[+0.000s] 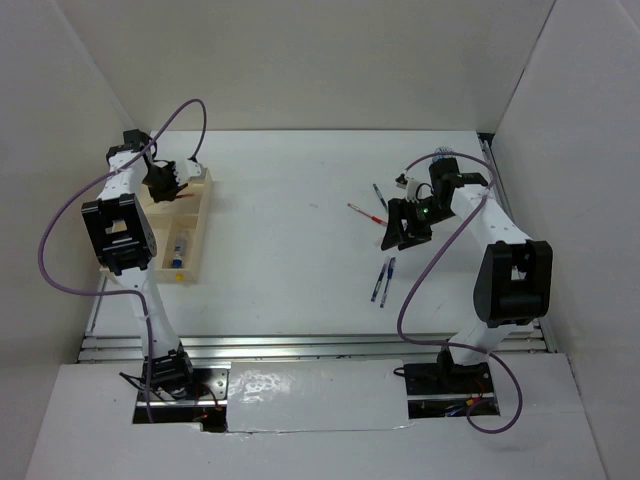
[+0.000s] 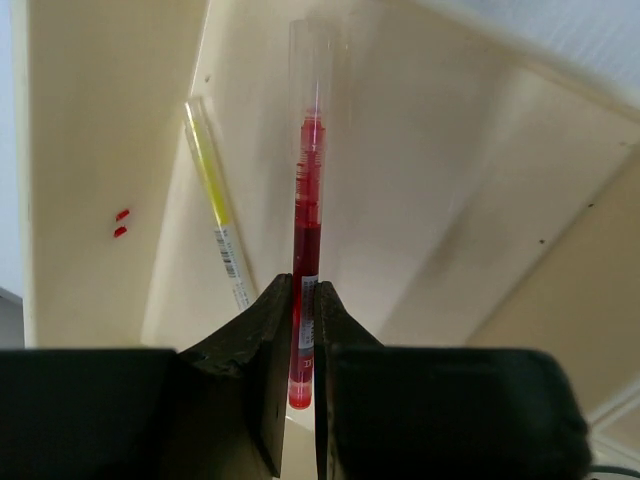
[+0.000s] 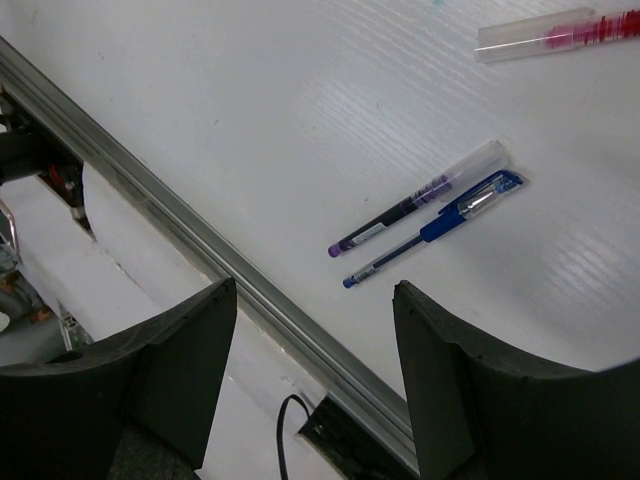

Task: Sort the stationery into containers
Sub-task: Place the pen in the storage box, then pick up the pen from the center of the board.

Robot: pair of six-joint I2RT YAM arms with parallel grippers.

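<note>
Left gripper (image 2: 301, 300) clamped on red pen (image 2: 306, 220), over tray (image 2: 430, 190) at far left; yellow pen (image 2: 214, 205) lies inside. Step: depositing pen. Next: lower, release. Right gripper (image 3: 312, 290) spread, empty, above blue pen (image 3: 440, 228) on table.

Find your black two-finger left gripper (image 1: 165, 183) near the worktop's far-left corner, arm folded back, jaws clamped on a thin red pen (image 2: 303, 250). Your black two-finger right gripper (image 1: 396, 233) hangs toward the right edge, jaws spread wide.
</note>
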